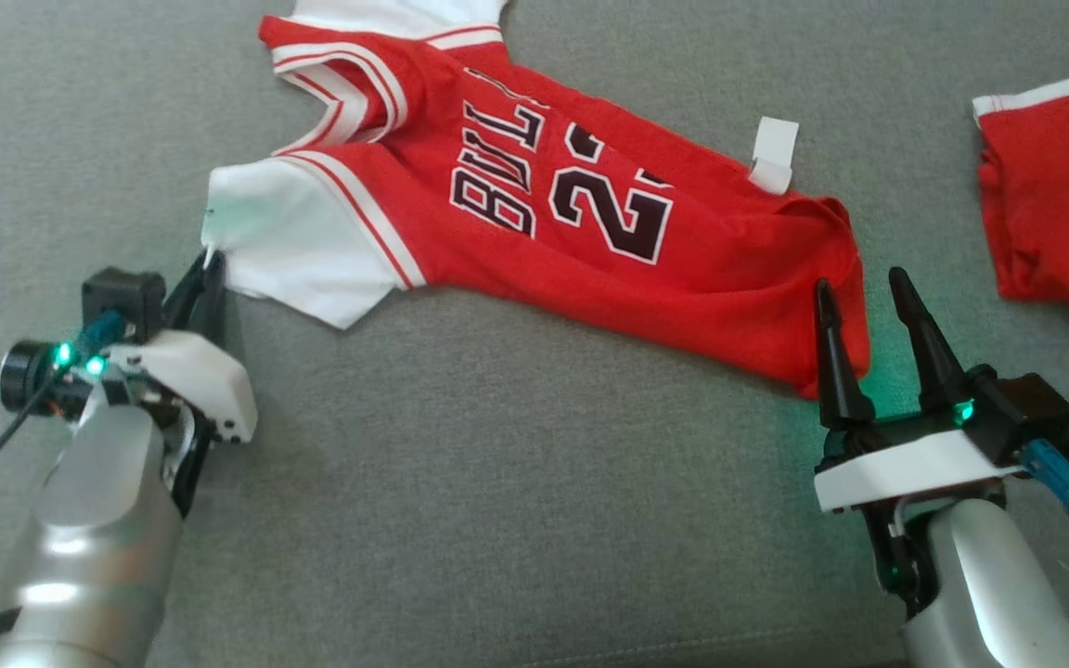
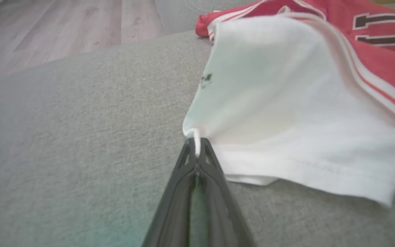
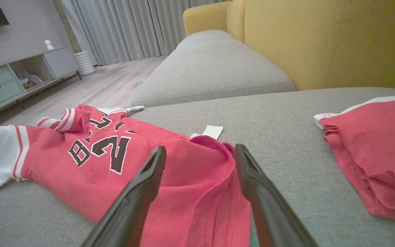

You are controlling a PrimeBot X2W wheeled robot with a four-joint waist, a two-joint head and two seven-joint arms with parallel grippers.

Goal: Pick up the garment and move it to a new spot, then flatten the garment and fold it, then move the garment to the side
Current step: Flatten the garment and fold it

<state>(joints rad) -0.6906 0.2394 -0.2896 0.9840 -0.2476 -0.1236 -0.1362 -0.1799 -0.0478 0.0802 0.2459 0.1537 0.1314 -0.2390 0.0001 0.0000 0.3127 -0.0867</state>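
Note:
The garment (image 1: 590, 232) is a red jersey with white sleeves and black lettering, spread across the grey sofa cushion (image 1: 497, 482). My left gripper (image 1: 210, 264) is shut on the corner of its near white sleeve (image 2: 286, 113); in the left wrist view the closed gripper (image 2: 196, 151) pinches the hem, lifting the sleeve a little. My right gripper (image 1: 859, 292) stands open over the jersey's bottom corner, one finger above the red cloth and one past its edge. In the right wrist view the garment (image 3: 115, 161) lies under the open gripper (image 3: 200, 152).
A second red cloth with a white band (image 1: 1063, 195) lies on the cushion at the right. A white tag (image 1: 773, 153) sticks out from the jersey's far edge. Beyond stand a yellow sofa back (image 3: 321, 37), wooden floor (image 2: 46, 27) and a low cabinet (image 3: 9, 79).

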